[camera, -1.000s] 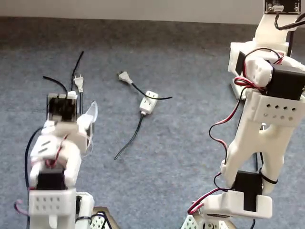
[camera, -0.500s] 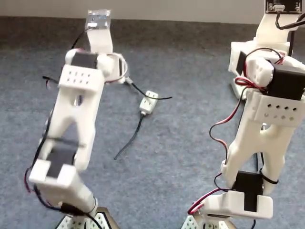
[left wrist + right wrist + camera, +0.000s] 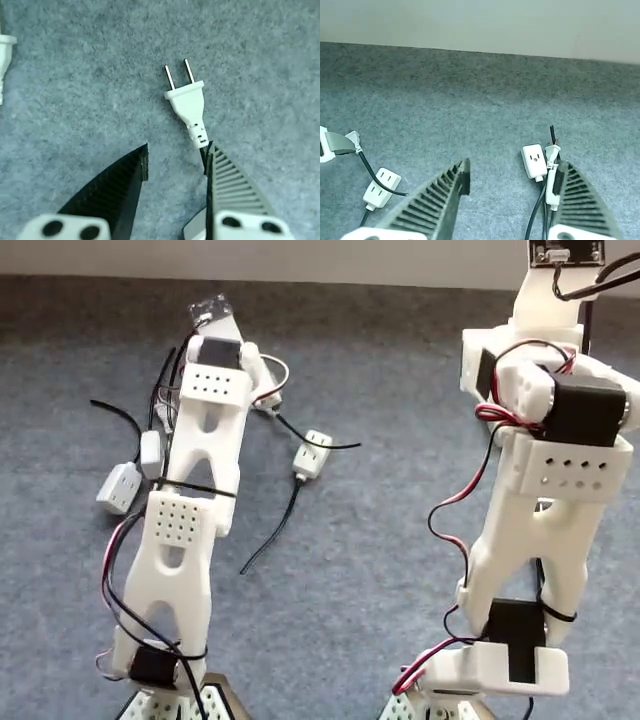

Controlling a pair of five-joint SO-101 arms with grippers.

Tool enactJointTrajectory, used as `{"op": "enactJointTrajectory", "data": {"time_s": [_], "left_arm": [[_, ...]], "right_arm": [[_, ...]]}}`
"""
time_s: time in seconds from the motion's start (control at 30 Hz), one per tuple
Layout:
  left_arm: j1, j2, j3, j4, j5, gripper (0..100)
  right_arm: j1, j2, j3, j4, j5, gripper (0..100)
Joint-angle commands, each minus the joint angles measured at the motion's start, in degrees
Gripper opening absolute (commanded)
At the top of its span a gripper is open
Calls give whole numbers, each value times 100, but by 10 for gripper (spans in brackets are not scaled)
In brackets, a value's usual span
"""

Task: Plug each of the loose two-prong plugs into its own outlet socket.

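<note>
The left gripper [image 3: 177, 150] hovers over the grey carpet [image 3: 75, 100] with its jaws spread apart and nothing held between them. A white two-prong plug [image 3: 186, 102] lies flat on the carpet just beyond the fingertips, with its prongs pointing away from the gripper. Its tail end sits right at the tip of one finger [image 3: 232, 185], off to that side rather than centred in the gap. Whether it touches that finger cannot be told.

In the high view the left arm [image 3: 205, 440] is stretched out beside the middle outlet socket [image 3: 313, 453]. A second outlet socket [image 3: 120, 487] lies on the far side of that arm, well apart from the middle one.

The right gripper [image 3: 514, 167] is also released, with its jaws wide and empty. The right arm [image 3: 545, 490] stands well apart from the middle outlet socket, on the side opposite the left arm.
</note>
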Motion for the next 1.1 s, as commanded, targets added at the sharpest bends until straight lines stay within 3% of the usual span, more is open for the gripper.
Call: {"op": "enactJointTrajectory", "data": {"time_s": [0.0,0.43,0.73,0.87,1.07], "left_arm": [[13,321,-866,44,149,200],[31,1051,-1262,0,158,194],[22,1086,-1209,-149,97,27],[40,1270,-1218,-149,-387,7],[57,1138,-1314,607,-396,7]], "right_arm": [[-57,-198,-13,13,62,270],[-171,-268,637,-259,62,270],[-171,-277,629,-259,62,270],[-171,-277,629,-259,62,270],[-154,-286,620,-259,79,270]]}}
